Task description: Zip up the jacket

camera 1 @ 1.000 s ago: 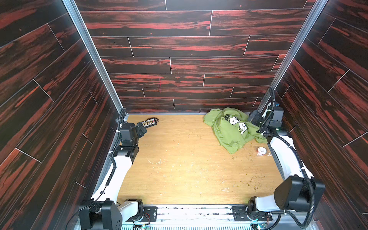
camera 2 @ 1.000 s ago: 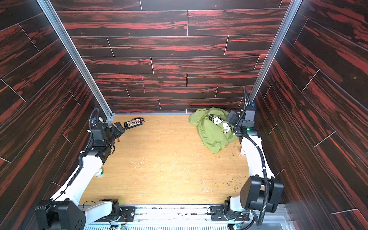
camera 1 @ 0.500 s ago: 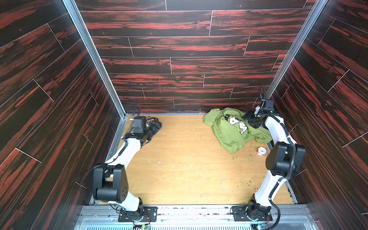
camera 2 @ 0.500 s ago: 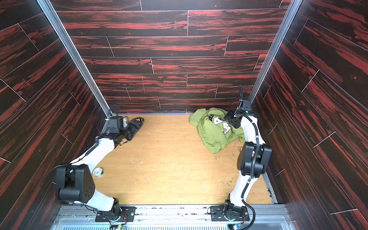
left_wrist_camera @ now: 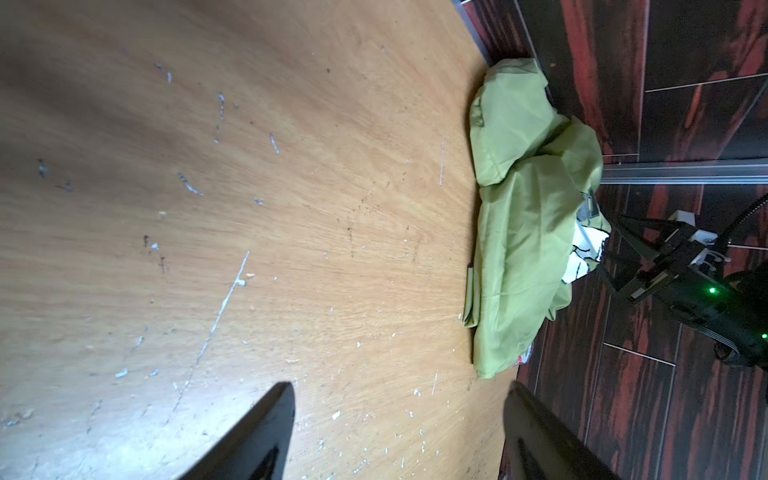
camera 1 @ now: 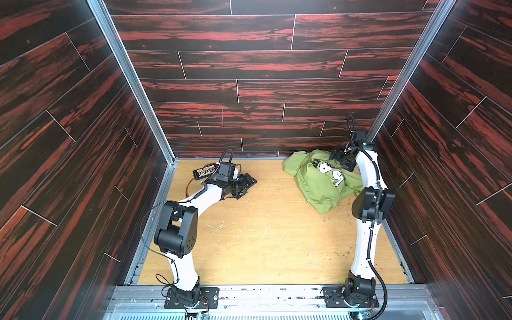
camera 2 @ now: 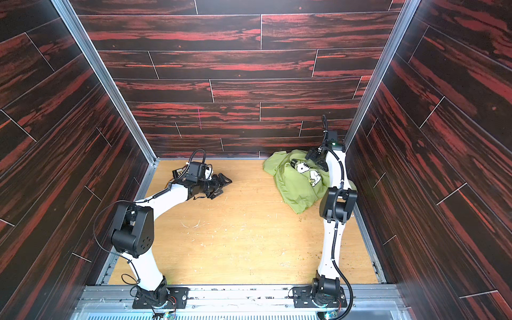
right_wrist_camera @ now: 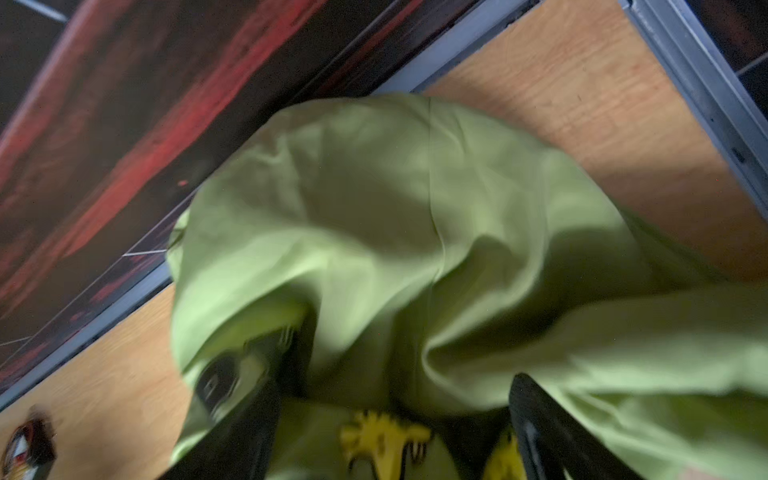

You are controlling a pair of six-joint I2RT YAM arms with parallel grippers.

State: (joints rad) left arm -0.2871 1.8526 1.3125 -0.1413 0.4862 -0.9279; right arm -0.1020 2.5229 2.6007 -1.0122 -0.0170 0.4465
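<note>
Olive-green jacket (camera 1: 318,188) bunched at two o'clock, zipper hidden; right gripper (camera 1: 337,160) spread just over it, left gripper (camera 1: 247,184) spread, empty, at eleven o'clock; reach stage, seemingly; next, likely pinch fabric, flatten, expose zipper.

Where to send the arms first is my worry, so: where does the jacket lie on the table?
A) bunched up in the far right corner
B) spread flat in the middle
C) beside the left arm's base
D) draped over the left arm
A: in both top views the jacket lies crumpled in the far right corner of the table, close to the back wall.
</note>
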